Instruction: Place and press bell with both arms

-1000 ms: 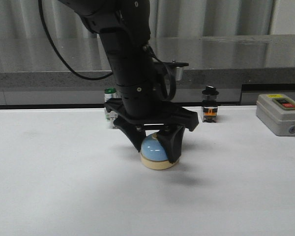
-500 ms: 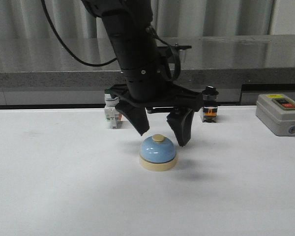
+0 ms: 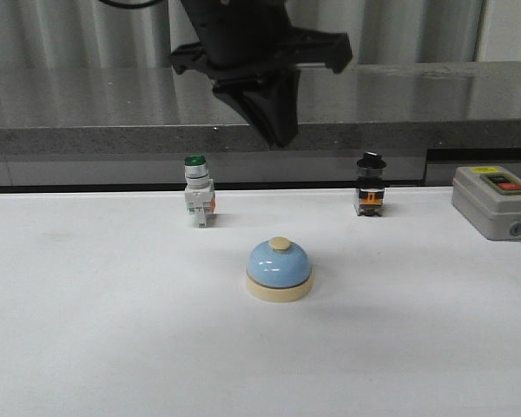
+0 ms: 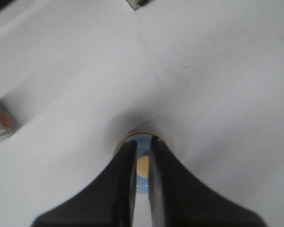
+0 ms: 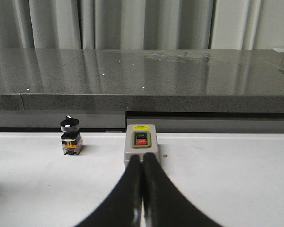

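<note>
Front cam level over table (image 3: 87, 347); wrist cams behind tools.

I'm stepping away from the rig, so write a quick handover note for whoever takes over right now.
Left hand: shut, empty, raised high above the bell.
Right hand: shut, empty, high over the table, pointing toward the grey button box.
Bell: upright on the white table, between and in front of the two small switches, nothing touching it.
Done: bell placed.
Left: press its cream button.
</note>
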You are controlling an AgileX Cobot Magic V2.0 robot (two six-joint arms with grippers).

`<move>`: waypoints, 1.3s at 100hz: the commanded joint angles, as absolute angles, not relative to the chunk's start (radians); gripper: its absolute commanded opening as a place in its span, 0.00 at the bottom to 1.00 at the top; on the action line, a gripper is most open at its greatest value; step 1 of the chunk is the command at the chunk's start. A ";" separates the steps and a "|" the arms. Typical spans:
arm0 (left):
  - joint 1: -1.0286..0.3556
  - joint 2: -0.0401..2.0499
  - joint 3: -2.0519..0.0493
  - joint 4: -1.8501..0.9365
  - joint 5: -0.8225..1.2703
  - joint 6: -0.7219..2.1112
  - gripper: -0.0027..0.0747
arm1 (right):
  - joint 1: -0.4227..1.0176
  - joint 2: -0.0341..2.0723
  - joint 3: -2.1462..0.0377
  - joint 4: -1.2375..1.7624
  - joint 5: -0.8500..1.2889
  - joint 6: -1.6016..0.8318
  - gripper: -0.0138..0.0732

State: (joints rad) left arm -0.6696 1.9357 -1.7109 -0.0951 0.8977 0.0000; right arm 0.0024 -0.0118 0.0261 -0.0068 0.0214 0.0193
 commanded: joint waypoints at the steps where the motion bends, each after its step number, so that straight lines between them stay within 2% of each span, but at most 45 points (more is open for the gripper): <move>1: -0.645 1.836 -1.745 -0.100 0.869 -0.026 0.01 | -0.004 -0.023 0.012 -0.020 -0.064 0.013 0.09; 33: -0.499 1.687 -1.654 -0.098 0.855 -0.073 0.01 | -0.004 -0.023 0.012 -0.020 -0.064 0.013 0.09; 105: -0.121 1.103 -1.002 -0.102 0.677 -0.094 0.01 | -0.004 -0.023 0.012 -0.020 -0.064 0.013 0.09; 130: -0.058 0.847 -0.788 -0.102 0.615 -0.094 0.01 | -0.004 -0.023 0.012 -0.020 -0.064 0.013 0.09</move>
State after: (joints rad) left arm -0.0697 0.9364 -0.8217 -0.0908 0.7072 -0.0823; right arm 0.0024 -0.0118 0.0261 -0.0068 0.0214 0.0193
